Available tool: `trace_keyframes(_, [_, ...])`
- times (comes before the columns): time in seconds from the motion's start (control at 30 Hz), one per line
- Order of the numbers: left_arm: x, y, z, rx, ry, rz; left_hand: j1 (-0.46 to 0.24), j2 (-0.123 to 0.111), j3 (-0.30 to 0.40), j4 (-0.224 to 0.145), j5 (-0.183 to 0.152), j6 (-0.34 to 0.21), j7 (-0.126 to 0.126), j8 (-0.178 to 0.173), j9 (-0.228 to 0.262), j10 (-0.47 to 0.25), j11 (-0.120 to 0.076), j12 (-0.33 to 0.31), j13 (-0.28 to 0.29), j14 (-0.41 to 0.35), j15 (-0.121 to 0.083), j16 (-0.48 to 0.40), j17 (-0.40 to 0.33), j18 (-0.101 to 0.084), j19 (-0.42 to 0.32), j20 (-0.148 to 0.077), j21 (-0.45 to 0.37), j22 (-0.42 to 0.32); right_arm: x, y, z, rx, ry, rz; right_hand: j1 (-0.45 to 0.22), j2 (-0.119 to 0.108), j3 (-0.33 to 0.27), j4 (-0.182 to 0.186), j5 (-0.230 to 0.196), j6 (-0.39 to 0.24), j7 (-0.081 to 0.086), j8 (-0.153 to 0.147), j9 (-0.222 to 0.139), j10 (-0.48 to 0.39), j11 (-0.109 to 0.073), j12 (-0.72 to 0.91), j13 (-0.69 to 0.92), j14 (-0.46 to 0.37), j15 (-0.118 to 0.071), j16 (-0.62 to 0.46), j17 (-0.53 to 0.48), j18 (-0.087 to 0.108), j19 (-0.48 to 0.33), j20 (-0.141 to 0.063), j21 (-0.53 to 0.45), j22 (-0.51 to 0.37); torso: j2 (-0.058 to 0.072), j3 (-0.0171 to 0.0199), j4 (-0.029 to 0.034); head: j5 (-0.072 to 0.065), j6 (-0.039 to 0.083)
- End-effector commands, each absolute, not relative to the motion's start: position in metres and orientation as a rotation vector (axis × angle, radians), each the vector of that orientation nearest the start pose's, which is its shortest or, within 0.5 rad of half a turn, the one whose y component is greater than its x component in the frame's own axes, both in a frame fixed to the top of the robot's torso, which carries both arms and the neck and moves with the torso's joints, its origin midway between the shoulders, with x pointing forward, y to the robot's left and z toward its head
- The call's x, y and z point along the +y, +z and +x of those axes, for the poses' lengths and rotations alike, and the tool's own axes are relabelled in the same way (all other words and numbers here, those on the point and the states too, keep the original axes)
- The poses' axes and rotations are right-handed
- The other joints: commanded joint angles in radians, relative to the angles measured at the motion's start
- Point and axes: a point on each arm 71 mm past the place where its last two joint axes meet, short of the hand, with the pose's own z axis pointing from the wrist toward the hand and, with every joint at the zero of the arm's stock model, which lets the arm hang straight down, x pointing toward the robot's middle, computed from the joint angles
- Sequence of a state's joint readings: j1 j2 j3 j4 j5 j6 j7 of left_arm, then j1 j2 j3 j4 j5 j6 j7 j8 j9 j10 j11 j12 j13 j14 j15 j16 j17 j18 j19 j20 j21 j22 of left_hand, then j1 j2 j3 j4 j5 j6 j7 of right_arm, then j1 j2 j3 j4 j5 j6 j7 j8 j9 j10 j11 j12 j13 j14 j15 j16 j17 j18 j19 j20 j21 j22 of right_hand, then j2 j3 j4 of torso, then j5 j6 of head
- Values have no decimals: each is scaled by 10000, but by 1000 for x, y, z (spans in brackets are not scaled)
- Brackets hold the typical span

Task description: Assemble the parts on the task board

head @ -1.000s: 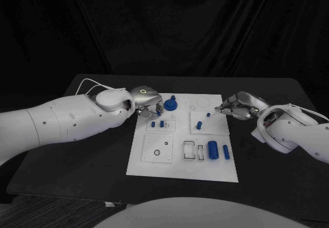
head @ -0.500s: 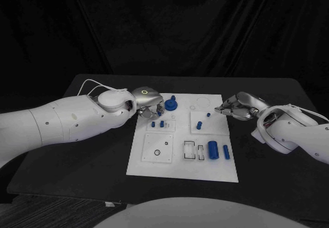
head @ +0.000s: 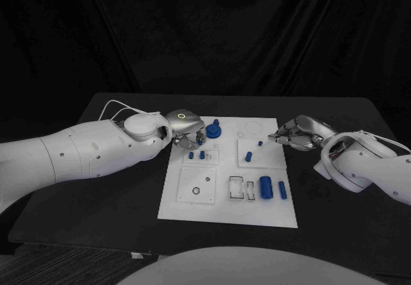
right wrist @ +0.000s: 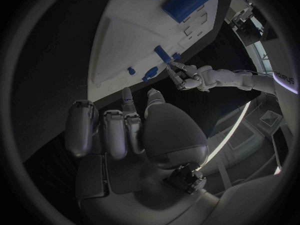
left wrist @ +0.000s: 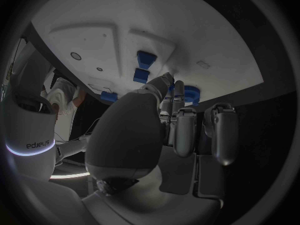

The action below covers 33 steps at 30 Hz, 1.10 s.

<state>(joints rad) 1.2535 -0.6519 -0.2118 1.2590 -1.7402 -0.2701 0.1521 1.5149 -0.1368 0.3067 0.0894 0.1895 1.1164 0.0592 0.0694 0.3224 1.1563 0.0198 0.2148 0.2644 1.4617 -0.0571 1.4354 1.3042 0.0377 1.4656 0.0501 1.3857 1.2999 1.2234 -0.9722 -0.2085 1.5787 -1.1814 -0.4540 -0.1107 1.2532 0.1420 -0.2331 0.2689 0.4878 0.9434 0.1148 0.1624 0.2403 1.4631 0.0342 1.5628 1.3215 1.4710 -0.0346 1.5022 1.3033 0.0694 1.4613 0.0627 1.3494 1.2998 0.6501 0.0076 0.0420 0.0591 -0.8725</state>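
Parts [head: 213, 129] stand just beside left robot hand [head: 184, 127] on task board [head: 228, 208].

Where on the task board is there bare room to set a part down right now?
The task board is bare along its near edge, below the recessed plate and large blue cylinder. The far right corner by the circle outline is free too. Crowded: the far left, around the left hand and blue knob.

Left silver many-fingered hand [head: 183, 127] at 10 o'clock, fingers curled down; right silver many-fingered hand [head: 297, 134] at 2 o'clock, fingers curled in, empty.
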Motion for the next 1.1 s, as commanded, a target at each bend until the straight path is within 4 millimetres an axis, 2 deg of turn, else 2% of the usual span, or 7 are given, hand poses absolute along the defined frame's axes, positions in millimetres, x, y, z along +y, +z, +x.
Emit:
trace_keyframes(0.03, [162,-236,503,16681,-6063,7412,-66,164,632,-178,197,-15,44,-70,8,210,-114,-208,24,92,-33,-152,-125,60,76,22,-63,2130,-259,-227,455,17717,6209,1708,396,125,-41,60,161,44,-15,-111,-121,1077,-2,80,2493,695,-31,-114,1229,-107,208,59,-182,1920,0,0,-2,14,-1])
trace_keyframes(0.63, [162,-240,504,16863,-5998,7424,-126,233,645,-198,222,-361,-21,-79,-84,133,-132,-300,65,-38,-53,-317,-410,89,1,13,-189,2094,-259,-228,455,17772,6183,1721,435,161,-11,55,167,50,-19,-109,-122,1077,-5,80,2493,694,-34,-117,1224,-109,211,58,-176,1923,1,-3,0,9,-1])
trace_keyframes(0.77, [162,-241,504,16947,-5952,7418,-171,178,659,-247,167,-943,-135,-92,-223,32,-128,-403,89,-88,-53,-384,-514,97,-32,10,-240,2082,-259,-228,455,17774,6179,1726,435,161,-11,55,167,50,-19,-109,-122,1077,-5,80,2493,694,-34,-117,1224,-109,211,58,-176,1923,-2,-3,-3,6,-1])
trace_keyframes(0.87, [163,-241,505,16945,-5931,7398,-194,164,662,-248,139,-1083,-167,-91,-256,16,-118,-426,95,-94,-48,-392,-529,101,-44,12,-262,2076,-259,-228,455,17772,6174,1731,435,161,-11,55,167,50,-19,-109,-122,1077,-5,80,2493,694,-34,-117,1224,-109,211,58,-176,1923,0,1,1,3,-1])
trace_keyframes(0.9, [164,-241,505,16917,-5926,7382,-229,125,677,-249,78,-1454,-314,-91,-345,-29,-95,-478,98,-105,-30,-406,-556,102,-52,22,-277,2073,-260,-228,455,17768,6172,1735,435,161,-11,55,167,50,-19,-109,-122,1077,-5,80,2493,694,-34,-117,1224,-109,211,58,-176,1923,-1,0,1,12,-1])
trace_keyframes(1.07, [167,-239,505,16623,-5928,7257,-361,29,705,-174,-217,-2356,-602,-87,-595,-89,-33,-600,111,-118,7,-425,-608,101,-49,55,-284,2074,-260,-228,454,17752,6154,1756,451,168,-2,52,166,50,-19,-110,-123,1077,-6,80,2493,693,-35,-119,1219,-107,209,57,-183,1921,-1,4,7,1,-1])
trace_keyframes(1.1, [168,-238,505,16478,-5943,7211,-438,1,691,-101,-392,-2661,-706,-83,-697,-151,40,-672,91,-115,50,-421,-611,100,-50,81,-294,2072,-261,-228,454,17751,6148,1762,451,168,-2,52,166,50,-19,-110,-123,1077,-6,80,2493,693,-35,-119,1219,-107,209,57,-183,1921,1,4,8,13,-1])
